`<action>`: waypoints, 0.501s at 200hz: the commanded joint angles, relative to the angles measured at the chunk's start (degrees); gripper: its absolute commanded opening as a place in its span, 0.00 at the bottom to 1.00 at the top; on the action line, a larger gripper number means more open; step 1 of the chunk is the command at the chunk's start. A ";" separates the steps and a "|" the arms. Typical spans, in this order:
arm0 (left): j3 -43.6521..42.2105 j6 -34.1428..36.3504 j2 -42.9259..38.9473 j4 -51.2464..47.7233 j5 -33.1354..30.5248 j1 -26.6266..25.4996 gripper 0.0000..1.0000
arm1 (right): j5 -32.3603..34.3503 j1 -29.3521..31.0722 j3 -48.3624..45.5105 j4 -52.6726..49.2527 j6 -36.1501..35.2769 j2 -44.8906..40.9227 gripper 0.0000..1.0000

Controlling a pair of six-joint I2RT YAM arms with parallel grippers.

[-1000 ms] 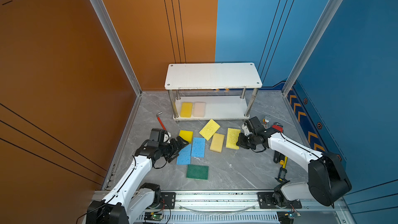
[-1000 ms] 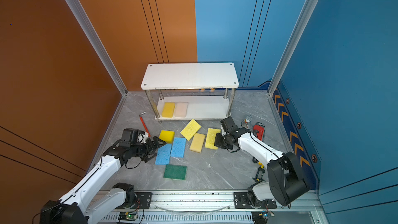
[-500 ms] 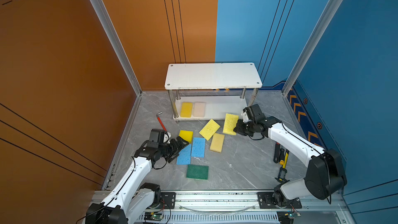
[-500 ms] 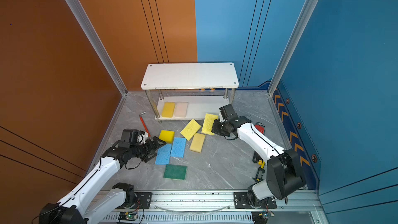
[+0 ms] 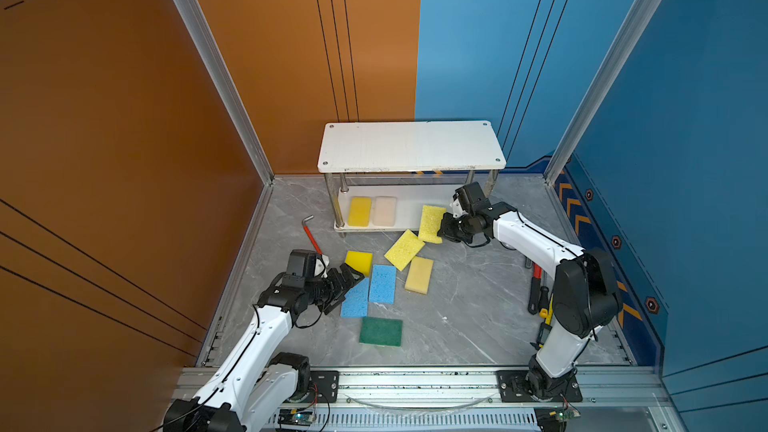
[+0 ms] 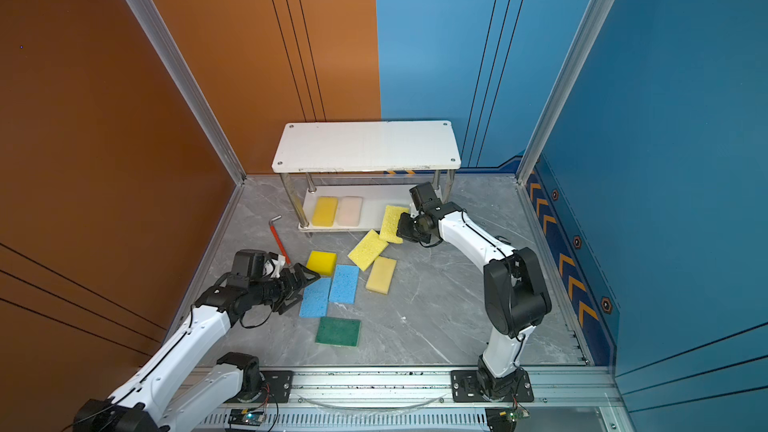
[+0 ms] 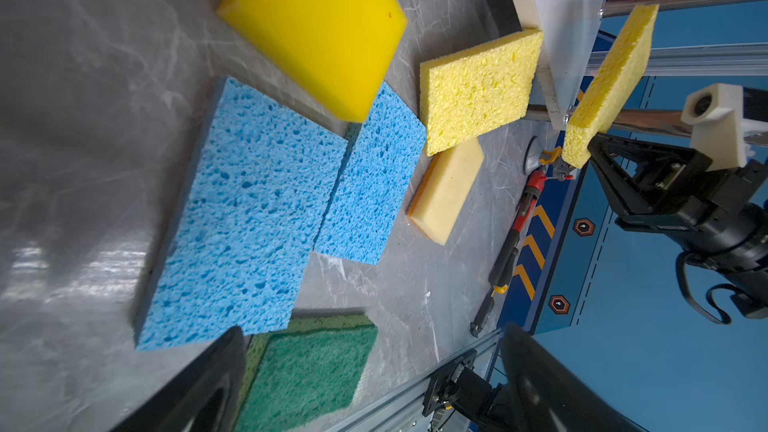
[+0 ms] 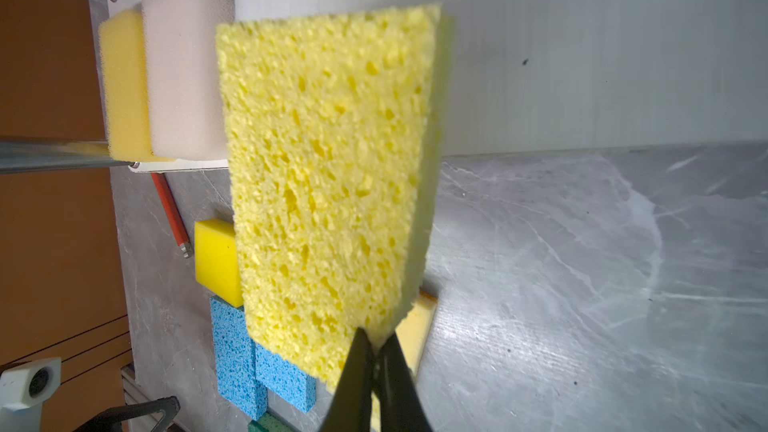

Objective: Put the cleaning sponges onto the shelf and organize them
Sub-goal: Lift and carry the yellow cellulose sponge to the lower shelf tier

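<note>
Our right fingers point(image 8: 362, 367) stay clamped on a pale yellow sponge point(image 5: 431, 223), now carried from the tabletop point(image 5: 465, 305) to the front of the lower board point(image 5: 415, 203) of the shelf point(image 5: 411, 147). Our left fingers point(image 5: 348, 275) remain apart beside the blue sponges point(image 5: 382, 284). We count nine sponges: two on that board, one held, six on the tabletop.

A pale yellow sponge point(image 5: 431, 218) is held pinched by the right gripper point(image 5: 443, 229) at the shelf point(image 5: 411, 146) front, with six floor sponges point(image 5: 382, 284) lying by the wide-spread left gripper point(image 5: 350, 277).
</note>
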 commanded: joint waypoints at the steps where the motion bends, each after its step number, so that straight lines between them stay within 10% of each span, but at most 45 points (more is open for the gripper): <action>1: -1.02 -0.29 -0.61 -1.56 0.85 -0.34 0.96 | -1.60 -0.30 3.41 0.15 -1.54 3.11 0.08; 100: -0.20 -0.04 0.46 -1.97 0.94 -0.19 0.96 | -3.50 -0.39 11.38 0.86 -1.58 11.50 0.08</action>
